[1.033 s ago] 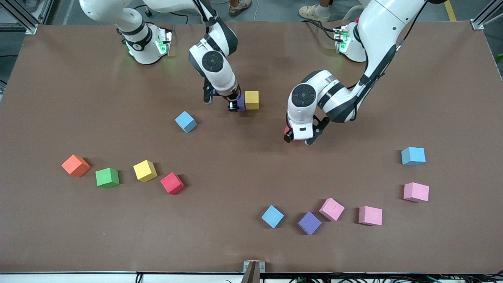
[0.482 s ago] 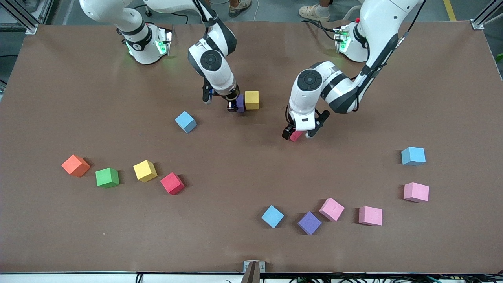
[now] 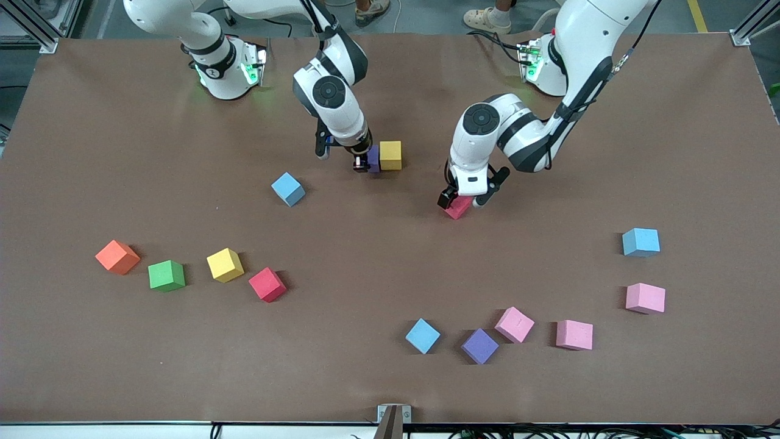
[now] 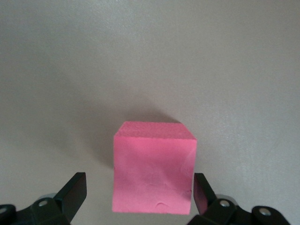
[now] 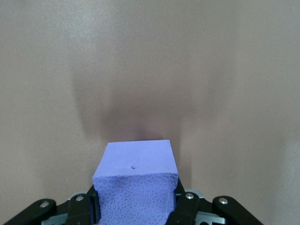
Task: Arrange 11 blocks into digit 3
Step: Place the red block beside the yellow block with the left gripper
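Setting: robotics lab or workshop.
Evidence: brown table under two arm bases; aluminium frame posts at table corners; cables along table edge.

The front view looks down from high across the table, facing both arms' bases and taking in the whole top. Each wrist view looks close past its own fingers at the tabletop. The left wrist view shares a pink cube with the front view; the right wrist view shares a purple cube.
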Robot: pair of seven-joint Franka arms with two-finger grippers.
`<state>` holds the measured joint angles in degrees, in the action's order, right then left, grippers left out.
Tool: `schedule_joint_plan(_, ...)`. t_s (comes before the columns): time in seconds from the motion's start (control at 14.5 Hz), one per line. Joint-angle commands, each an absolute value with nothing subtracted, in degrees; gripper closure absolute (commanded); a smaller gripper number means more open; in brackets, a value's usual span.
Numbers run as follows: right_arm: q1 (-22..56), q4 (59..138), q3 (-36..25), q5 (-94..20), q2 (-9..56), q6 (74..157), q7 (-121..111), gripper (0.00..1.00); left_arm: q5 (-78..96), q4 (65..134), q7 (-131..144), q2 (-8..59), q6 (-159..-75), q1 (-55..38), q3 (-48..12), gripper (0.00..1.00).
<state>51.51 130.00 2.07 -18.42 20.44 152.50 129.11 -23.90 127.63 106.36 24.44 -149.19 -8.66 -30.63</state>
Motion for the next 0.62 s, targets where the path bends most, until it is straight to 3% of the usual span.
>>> schedule_joint_plan(0.0,52.38,132.36,1.93,-19.6,18.98,153.45,130.08,1.0,-27.67,127.88,108.63,25.66,-150.82,-8.09,-30.5,0.08)
schedule_joint_plan(0.28,53.0,132.36,1.93,-19.6,18.81,153.54,130.17,1.0,-28.74,126.83,110.64,26.54,-150.56,-8.0,-29.44,0.63)
schedule_joint_plan(0.41,53.09,132.36,1.93,-19.6,18.72,153.46,130.17,1.0,-28.92,126.48,116.77,25.85,-148.81,-8.09,-29.53,0.79)
schedule_joint_plan(0.55,53.35,132.45,1.93,-19.6,18.72,153.46,130.17,1.0,-28.31,125.08,123.36,24.79,-144.69,-8.7,-30.06,0.86)
